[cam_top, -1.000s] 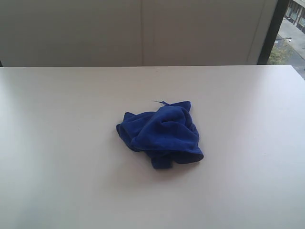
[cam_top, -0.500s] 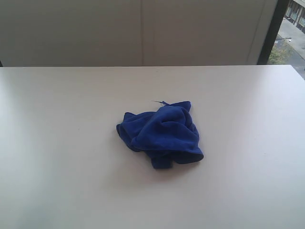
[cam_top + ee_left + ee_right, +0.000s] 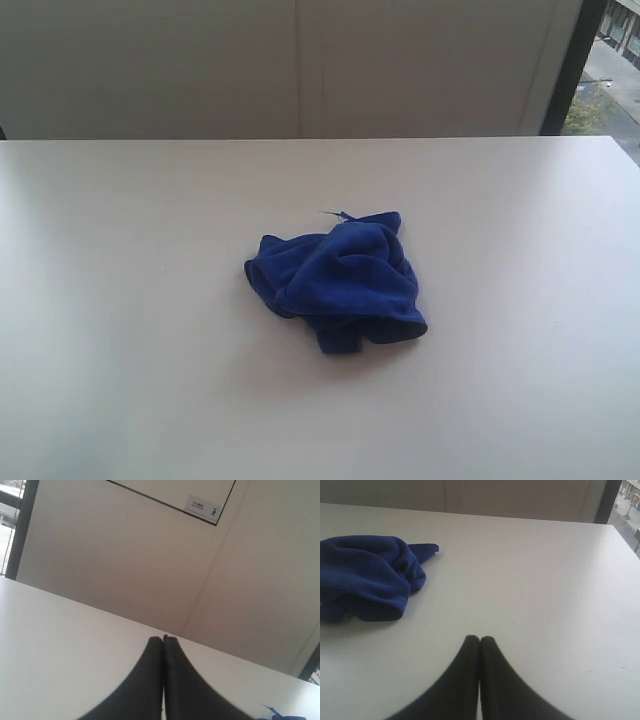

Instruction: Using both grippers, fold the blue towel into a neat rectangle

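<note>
Left claw and right claw both clenched, dark fingers pressed tip to tip with nothing between them, as I watch the blue towel lying crumpled on the white counter.

In my exterior view the towel sits in a rumpled heap near the middle of the counter, with a pointed corner and a loose thread sticking out on its far side and a rolled fold curling along its near right edge. My right wrist view has the right claw over bare counter, well apart from the heap. My left wrist view looks across the counter to a pale wall with a small sign, only a sliver of the towel in sight. A window shows beyond the counter's far right corner.
</note>
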